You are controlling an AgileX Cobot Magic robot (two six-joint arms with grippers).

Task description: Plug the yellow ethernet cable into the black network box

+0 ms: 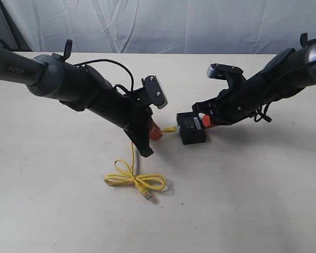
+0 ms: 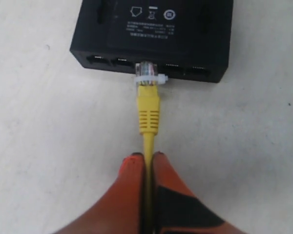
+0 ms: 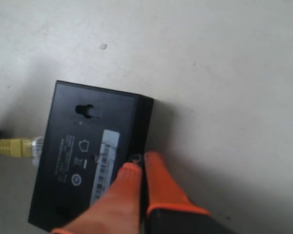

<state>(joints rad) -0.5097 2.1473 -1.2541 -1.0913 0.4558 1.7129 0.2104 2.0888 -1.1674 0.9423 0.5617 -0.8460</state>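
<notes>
Exterior view first: the black network box sits mid-tabletop, between the two arms. The left tool comes in from the left and pinches the yellow ethernet cable just behind its plug, which meets the box's left side. The rest of the cable drops toward the near edge and lies in a loose knot of loops, with the free plug at the near end. The right tool is right up against the box's right side.

Left wrist view: orange fingers pressed together on the yellow ethernet cable, cord running between them. The clear plug is at one of the ports in the black network box, straight ahead of the tool.

Right wrist view: right tool has its fingers squeezed together, nothing between them, tips resting against the far-from-plug edge of the black network box. The yellow ethernet cable enters on the opposite side.
</notes>
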